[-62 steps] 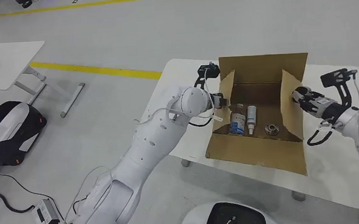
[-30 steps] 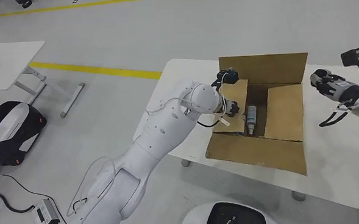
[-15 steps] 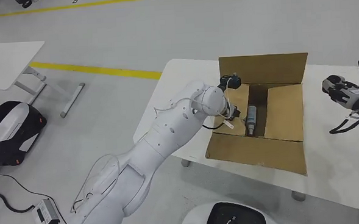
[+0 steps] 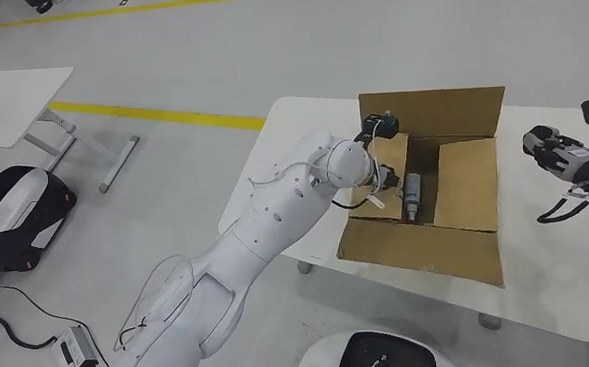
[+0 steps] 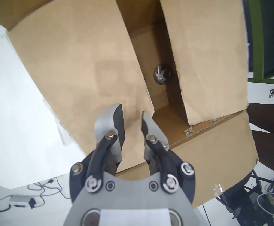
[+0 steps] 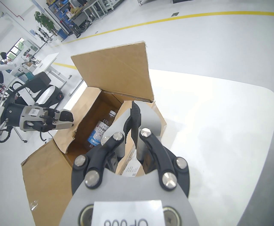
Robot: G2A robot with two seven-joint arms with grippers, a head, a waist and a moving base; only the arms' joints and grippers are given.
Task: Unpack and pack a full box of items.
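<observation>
The bottle lay in the cardboard box, cap toward the upright rear flap. My left end effector gaped slightly, my right end effector was closed, both empty.

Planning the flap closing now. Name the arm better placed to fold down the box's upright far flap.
Left, likely. The left gripper hangs over the folded-in side flap of the box, next to its upright far flap. The right gripper is off to the side of the box, above the table.
</observation>
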